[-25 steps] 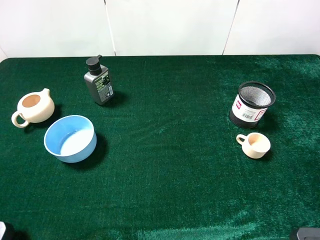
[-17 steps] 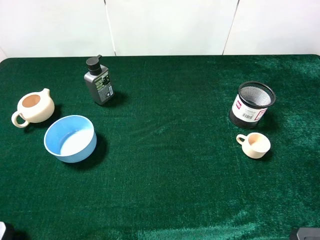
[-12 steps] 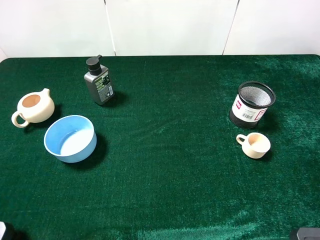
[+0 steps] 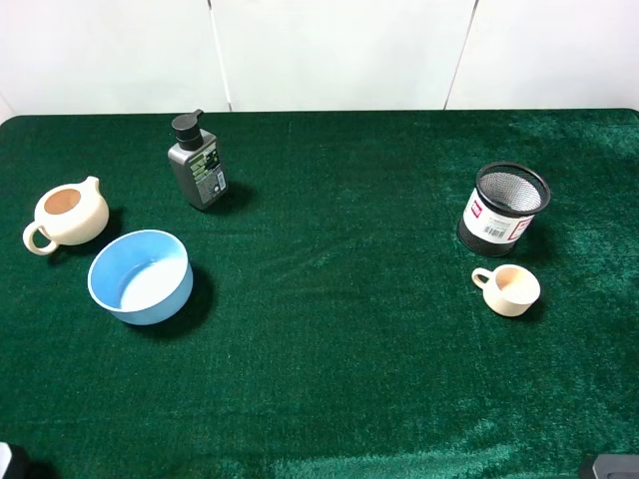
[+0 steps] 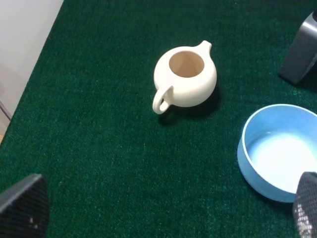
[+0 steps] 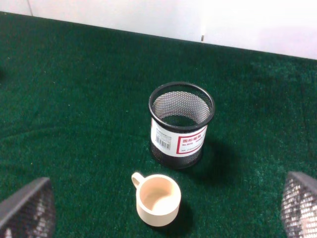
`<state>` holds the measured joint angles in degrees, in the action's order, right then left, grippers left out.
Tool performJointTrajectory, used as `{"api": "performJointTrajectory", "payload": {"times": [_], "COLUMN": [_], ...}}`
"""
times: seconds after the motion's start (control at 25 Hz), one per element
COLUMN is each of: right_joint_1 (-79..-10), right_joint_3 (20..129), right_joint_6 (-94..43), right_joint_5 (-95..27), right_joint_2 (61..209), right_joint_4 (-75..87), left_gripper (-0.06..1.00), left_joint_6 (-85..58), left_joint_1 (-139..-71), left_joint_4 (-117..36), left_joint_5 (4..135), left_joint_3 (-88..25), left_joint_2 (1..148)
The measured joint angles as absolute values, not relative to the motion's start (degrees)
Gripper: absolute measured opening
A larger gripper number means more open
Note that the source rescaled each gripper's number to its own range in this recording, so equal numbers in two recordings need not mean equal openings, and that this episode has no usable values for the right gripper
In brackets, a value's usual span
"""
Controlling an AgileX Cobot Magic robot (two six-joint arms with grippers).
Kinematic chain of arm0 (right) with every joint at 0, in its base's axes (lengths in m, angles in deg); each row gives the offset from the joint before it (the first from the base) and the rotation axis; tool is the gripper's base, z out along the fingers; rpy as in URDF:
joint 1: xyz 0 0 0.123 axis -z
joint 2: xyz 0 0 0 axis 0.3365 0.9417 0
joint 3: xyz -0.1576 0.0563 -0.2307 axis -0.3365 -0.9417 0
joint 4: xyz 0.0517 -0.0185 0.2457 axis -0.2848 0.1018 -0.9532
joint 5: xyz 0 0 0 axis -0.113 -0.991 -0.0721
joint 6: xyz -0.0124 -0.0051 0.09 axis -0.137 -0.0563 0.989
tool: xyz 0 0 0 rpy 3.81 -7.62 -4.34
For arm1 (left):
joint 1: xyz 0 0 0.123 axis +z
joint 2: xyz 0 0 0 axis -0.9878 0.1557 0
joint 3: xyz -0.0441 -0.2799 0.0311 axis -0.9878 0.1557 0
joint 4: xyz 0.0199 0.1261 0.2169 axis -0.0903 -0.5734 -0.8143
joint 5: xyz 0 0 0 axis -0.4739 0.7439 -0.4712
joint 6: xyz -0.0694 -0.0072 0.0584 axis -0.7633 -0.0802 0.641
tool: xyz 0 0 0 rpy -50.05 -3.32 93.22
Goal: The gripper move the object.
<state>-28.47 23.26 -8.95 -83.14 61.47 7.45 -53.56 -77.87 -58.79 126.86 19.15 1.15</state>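
The object, a small dark-grey pump bottle (image 4: 197, 170) with a black cap and green-white label, stands upright at the back left of the green table. Its lower corner shows at the edge of the left wrist view (image 5: 303, 54). My left gripper (image 5: 163, 213) is open and empty, high over the table's front left, well short of the bottle. My right gripper (image 6: 163, 208) is open and empty, at the front right, facing the black mesh cup (image 6: 181, 125). In the high view only dark bits of the arms show at the bottom corners.
A cream teapot (image 4: 66, 214) and a blue bowl (image 4: 141, 275) sit in front of the bottle on the left. The mesh cup (image 4: 504, 209) and a small cream cup (image 4: 510, 289) stand on the right. A white wall runs behind the table.
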Motion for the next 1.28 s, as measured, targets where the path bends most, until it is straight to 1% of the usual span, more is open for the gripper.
{"api": "performJointTrajectory", "payload": {"times": [0.44, 0.8, 1.08, 1.28], "right_joint_1": [-28.5, -28.5, -28.5, -28.5], "right_joint_3": [23.3, 23.3, 23.3, 23.3], "right_joint_6": [-9.0, -9.0, -9.0, -9.0], "right_joint_5": [-83.1, -83.1, -83.1, -83.1], "right_joint_2": [61.5, 61.5, 61.5, 61.5], "right_joint_4": [7.5, 7.5, 7.5, 7.5], "left_gripper": [1.00, 1.00, 1.00, 1.00], "left_joint_6": [-53.6, -50.4, -45.0, -38.6], "left_joint_1": [-77.9, -77.9, -77.9, -78.2], "left_joint_4": [-58.7, -58.7, -58.4, -53.7], "left_joint_5": [126.6, 120.3, 108.3, 98.6], "left_joint_3": [19.1, 18.4, 18.1, 18.1], "left_joint_2": [1.1, 2.1, 15.1, 26.4]}}
